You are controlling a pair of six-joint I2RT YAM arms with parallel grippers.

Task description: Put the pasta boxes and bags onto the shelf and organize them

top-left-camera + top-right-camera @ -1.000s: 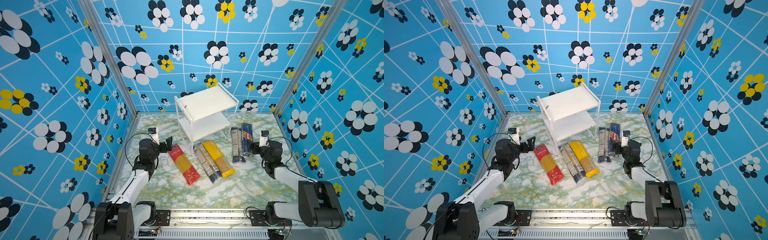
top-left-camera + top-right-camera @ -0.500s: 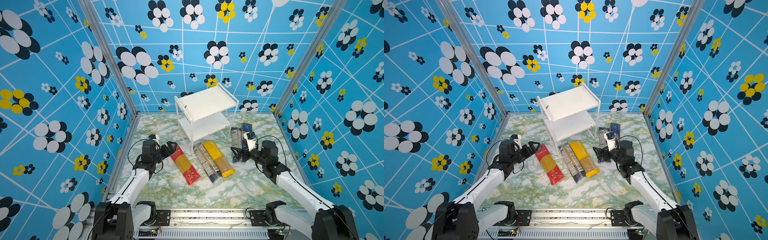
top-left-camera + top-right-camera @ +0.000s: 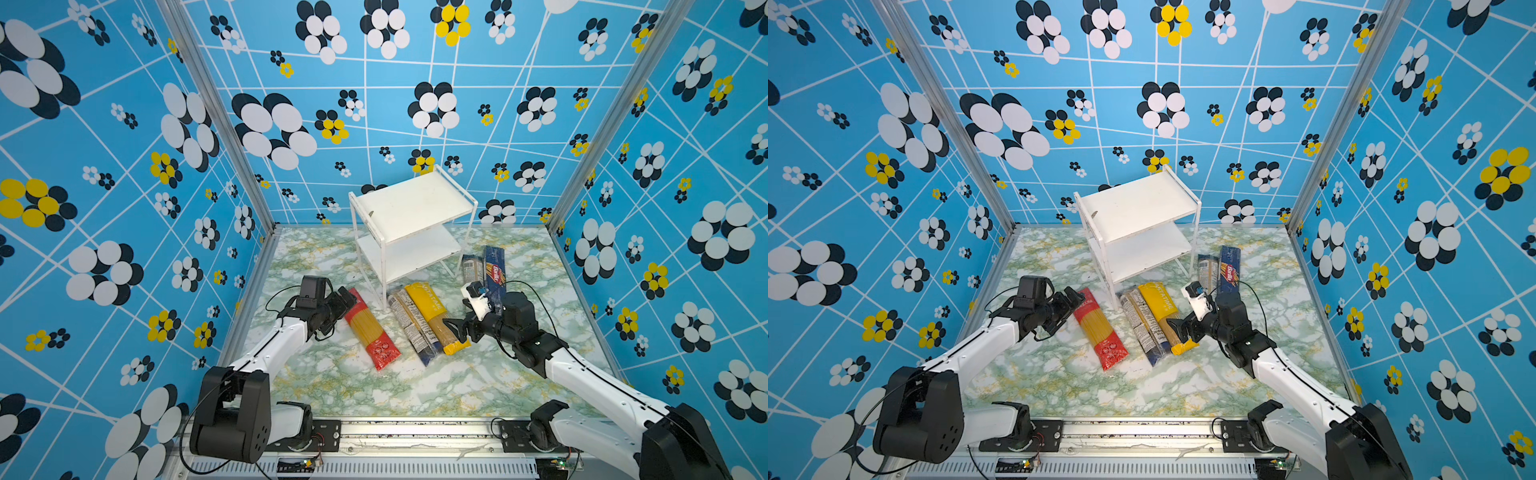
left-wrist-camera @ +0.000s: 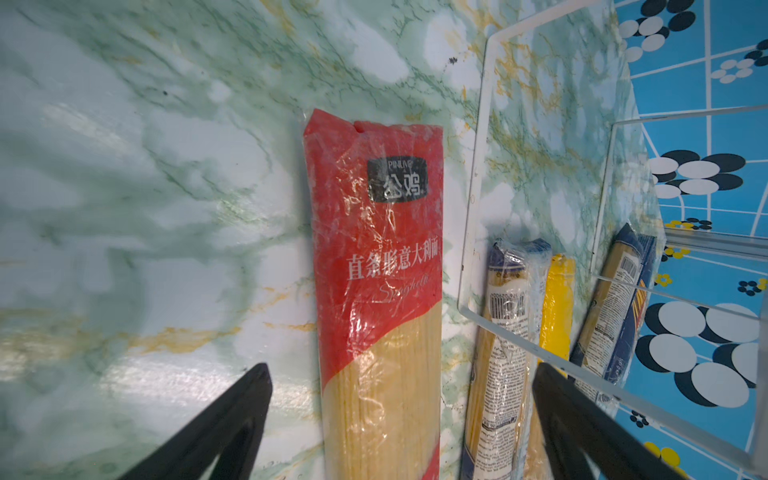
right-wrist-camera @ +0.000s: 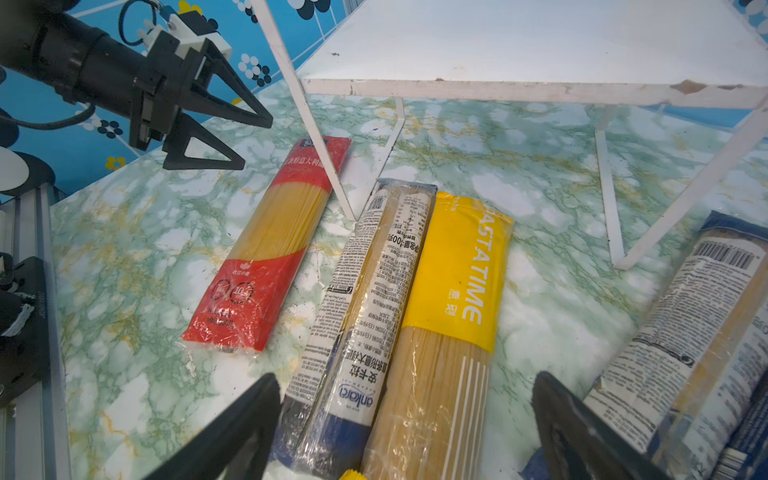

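Pasta packs are what both grippers line up on, and neither has hold of one yet. The right gripper (image 5: 405, 376) stands spread wide and empty over the near end of the yellow pack (image 5: 457, 282). Its fingers are set across the pack's width, so closing would pinch the long sides. A see-through pack with navy ends (image 5: 374, 291) lies touching the yellow one, and in the right wrist view both sit between the fingers; I judge that so wide a spread risks catching the pair. Whether the fingertips touch the wrap I cannot tell from these angles.

The left gripper (image 4: 401, 368) is likewise wide open and empty. It hangs above the red-ended pack (image 4: 374, 249) near its far end, the end closest to the shelf (image 3: 415, 203). A grip that far from the middle would probably let the long bag droop.

Outward from there, all five packs lie flat on the marble table (image 3: 374, 386), none on the shelf. The red-ended pack is on the left and the touching pair lies by the shelf's front leg. To the right, a second navy-ended see-through pack (image 3: 471, 268) lies just beside the navy Barilla box (image 3: 494, 270). The shelf stands at the back with both white boards bare. Only the touching pair points roughly toward it, which I judge suits sliding them on lengthwise; the task is barely started
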